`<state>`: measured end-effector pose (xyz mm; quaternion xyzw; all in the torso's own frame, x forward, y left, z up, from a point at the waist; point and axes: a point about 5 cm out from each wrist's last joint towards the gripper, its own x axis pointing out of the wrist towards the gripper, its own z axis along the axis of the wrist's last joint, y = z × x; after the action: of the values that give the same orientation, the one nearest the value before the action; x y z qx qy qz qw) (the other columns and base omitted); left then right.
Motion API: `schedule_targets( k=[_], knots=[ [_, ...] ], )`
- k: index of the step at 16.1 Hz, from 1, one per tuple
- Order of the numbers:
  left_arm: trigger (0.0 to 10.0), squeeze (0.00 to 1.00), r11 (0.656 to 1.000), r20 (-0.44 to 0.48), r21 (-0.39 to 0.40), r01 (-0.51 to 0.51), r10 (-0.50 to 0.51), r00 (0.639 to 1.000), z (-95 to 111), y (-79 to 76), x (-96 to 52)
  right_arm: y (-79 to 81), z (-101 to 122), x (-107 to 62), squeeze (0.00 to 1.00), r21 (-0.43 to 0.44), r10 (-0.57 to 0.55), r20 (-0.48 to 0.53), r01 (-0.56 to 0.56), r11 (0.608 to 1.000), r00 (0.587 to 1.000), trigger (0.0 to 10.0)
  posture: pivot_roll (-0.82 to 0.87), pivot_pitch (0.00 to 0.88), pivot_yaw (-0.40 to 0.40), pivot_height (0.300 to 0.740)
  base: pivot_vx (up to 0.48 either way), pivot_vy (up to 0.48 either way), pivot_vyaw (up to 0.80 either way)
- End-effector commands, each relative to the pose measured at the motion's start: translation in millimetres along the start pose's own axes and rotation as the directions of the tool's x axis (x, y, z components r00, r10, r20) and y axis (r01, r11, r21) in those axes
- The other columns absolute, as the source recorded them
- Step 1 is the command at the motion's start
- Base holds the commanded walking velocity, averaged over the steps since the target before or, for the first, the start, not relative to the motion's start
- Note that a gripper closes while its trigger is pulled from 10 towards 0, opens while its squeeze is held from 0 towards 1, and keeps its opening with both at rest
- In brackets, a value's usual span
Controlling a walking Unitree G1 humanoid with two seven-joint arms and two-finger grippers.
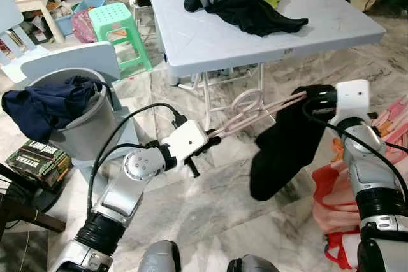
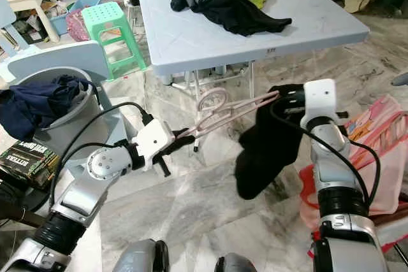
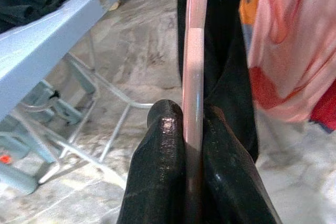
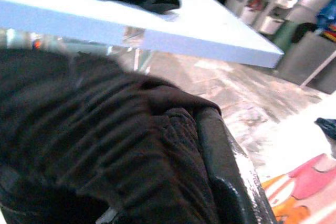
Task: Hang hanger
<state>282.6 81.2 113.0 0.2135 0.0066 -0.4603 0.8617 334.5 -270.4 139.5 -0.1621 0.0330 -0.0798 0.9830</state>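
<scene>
My left gripper (image 3: 193, 129) is clamped on the pink hanger (image 1: 255, 114); my right gripper (image 1: 312, 99) pinches the black garment (image 1: 284, 141) at its far end.

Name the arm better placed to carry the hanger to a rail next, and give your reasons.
Left, probably. The left gripper is clamped on the pink hanger bar itself, as the left wrist view shows. The right gripper grips the black garment draped over the hanger's far end, so it steadies the cloth.
</scene>
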Motion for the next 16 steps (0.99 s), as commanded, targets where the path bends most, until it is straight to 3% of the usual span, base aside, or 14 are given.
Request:
schedule_targets(
  k=[1,6,9,10,11,12,13,14,16],
  knots=[
    [0.0,0.00,1.000,-0.022,0.026,-0.006,0.007,1.000,-1,2.5,-1.6,-13.6,18,1.9,0.00,0.004,-0.075,0.079,0.075,0.997,0.994,0.0,-0.01,0.059,0.014,0.740,0.000,0.000,0.00],
    [0.0,0.00,0.990,-0.095,0.029,0.136,-0.133,0.987,-13,-23.1,-29.1,-28.8,35,8.5,0.00,-0.026,-0.221,0.131,0.226,0.974,0.966,0.0,0.00,0.059,0.015,0.740,0.000,0.000,0.00],
    [0.0,0.00,0.999,-0.174,-0.009,0.038,-0.039,0.984,-26,-22.0,-48.2,-34.9,31,7.1,0.00,-0.070,-0.284,0.121,0.293,0.953,0.951,0.0,0.02,0.057,0.004,0.740,0.000,0.000,0.00],
    [0.0,0.00,0.998,-0.203,-0.019,-0.059,0.054,0.978,-31,-19.8,-53.0,-35.8,32,5.6,0.00,-0.056,-0.287,0.140,0.297,0.953,0.948,0.0,0.03,0.056,0.000,0.740,0.000,0.000,0.00],
    [1.4,0.00,0.971,-0.200,-0.017,-0.238,0.230,0.952,-29,-9.5,-55.7,-32.2,34,3.4,0.00,-0.047,-0.257,0.166,0.268,0.962,0.952,0.0,0.03,0.054,-0.003,0.740,0.000,0.000,0.00],
    [7.7,0.00,0.936,-0.185,-0.008,-0.353,0.346,0.920,-25,-0.8,-56.1,-28.4,32,1.5,0.00,-0.060,-0.221,0.165,0.233,0.971,0.961,0.0,0.03,0.053,-0.006,0.740,0.000,0.000,0.00],
    [10.0,0.00,0.893,-0.161,-0.024,-0.449,0.439,0.884,-18,7.1,-56.9,-26.1,29,-0.7,0.00,-0.077,-0.191,0.160,0.205,0.976,0.968,0.0,0.04,0.051,-0.007,0.740,0.000,0.000,0.00],
    [10.0,0.00,0.827,-0.139,-0.064,-0.559,0.547,0.825,-11,15.5,-59.1,-25.0,26,-5.9,0.00,-0.067,-0.142,0.162,0.154,0.986,0.977,0.0,0.04,0.049,-0.009,0.740,0.000,0.000,0.00],
    [10.0,0.00,0.766,-0.122,-0.124,-0.631,0.619,0.776,-8,16.5,-60.0,-22.0,22,-14.1,0.00,-0.039,-0.082,0.162,0.089,0.995,0.983,0.0,0.03,0.046,-0.011,0.740,0.000,0.000,0.00]
  ],
)
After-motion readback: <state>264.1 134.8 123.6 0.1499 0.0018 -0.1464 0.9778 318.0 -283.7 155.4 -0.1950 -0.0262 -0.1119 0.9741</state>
